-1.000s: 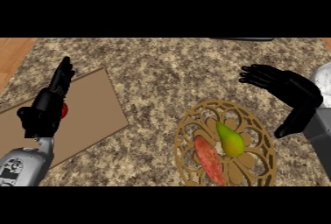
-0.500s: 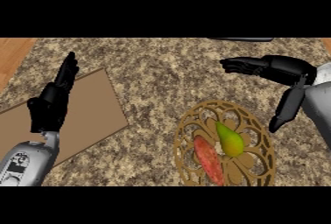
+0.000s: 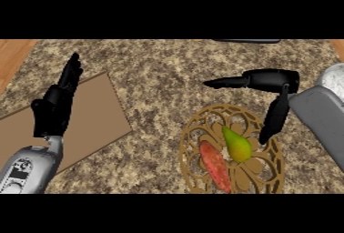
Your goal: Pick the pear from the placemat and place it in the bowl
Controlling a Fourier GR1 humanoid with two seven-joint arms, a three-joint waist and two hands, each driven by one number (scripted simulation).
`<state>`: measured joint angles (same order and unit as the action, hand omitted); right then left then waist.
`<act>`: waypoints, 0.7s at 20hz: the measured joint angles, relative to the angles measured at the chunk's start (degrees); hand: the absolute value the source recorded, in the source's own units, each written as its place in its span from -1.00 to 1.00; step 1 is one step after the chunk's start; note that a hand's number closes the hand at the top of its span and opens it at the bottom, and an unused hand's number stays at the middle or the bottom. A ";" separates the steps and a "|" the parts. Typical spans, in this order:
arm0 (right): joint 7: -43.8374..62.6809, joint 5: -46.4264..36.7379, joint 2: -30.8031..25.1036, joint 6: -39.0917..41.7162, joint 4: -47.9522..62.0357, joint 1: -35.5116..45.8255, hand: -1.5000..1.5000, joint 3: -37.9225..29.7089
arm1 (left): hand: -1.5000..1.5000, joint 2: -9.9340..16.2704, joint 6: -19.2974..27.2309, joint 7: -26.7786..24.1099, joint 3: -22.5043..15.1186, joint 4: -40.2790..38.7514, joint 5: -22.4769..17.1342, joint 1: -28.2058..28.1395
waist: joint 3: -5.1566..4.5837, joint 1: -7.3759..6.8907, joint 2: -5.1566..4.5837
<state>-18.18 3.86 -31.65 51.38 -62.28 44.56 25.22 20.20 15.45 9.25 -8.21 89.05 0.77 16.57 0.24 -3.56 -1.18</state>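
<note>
- My right hand [image 3: 272, 81] hangs above the counter, beyond the placemat's far edge; its fingers [image 3: 225, 83] are straight and point toward the view's left, and its thumb [image 3: 274, 119] reaches down toward the placemat's right edge. It holds nothing.
- My left hand [image 3: 55, 105] stands over the brown board at the view's left, fingers straight and close together, pointing away from me; it holds nothing.
- My grey forearms enter from the lower left corner and from the right edge.
- The pear [image 3: 236, 143], yellow-green, lies on the placemat [image 3: 195, 136] near its middle, narrow end toward the far edge, clear of both hands.
- A red, elongated item [image 3: 215, 165] lies on the placemat just left of the pear, slanting toward the near edge; what it is I cannot tell.
- The placemat is tan, with an openwork pattern of cut-outs through which the surface below shows; it sits at the view's lower right.
- The board [image 3: 94, 118] is a plain brown rectangle, set askew on the counter's left part, well apart from the placemat.
- The counter [image 3: 158, 68] has a speckled brown-and-cream stone top.
- A strip of orange-brown wood [image 3: 12, 57] borders the counter at the upper left.
- A dark, flat shape [image 3: 246, 41] is cut off by the top edge; what it is cannot be told.
</note>
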 measured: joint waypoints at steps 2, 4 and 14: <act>-1.69 -2.43 -0.63 -0.90 -0.72 -0.16 -1.00 2.47 | 0.00 -0.02 0.08 0.08 0.10 0.48 0.09 -0.45 | 0.00 0.10 0.06; -3.15 -5.24 -0.83 -2.25 -1.27 -0.37 -1.00 5.30 | 0.00 0.41 -0.38 0.16 0.54 0.97 -0.23 -1.27 | -0.03 0.27 0.19; -13.32 -17.12 0.93 -11.84 5.64 1.22 -1.00 17.45 | 0.00 -0.12 -0.64 -0.45 1.56 -0.48 0.52 -1.17 | -0.13 1.18 0.34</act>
<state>-31.50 -13.26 -30.72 39.54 -56.64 45.77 42.68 20.08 14.81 8.80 -6.65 88.57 1.29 15.40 0.11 -2.37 -0.84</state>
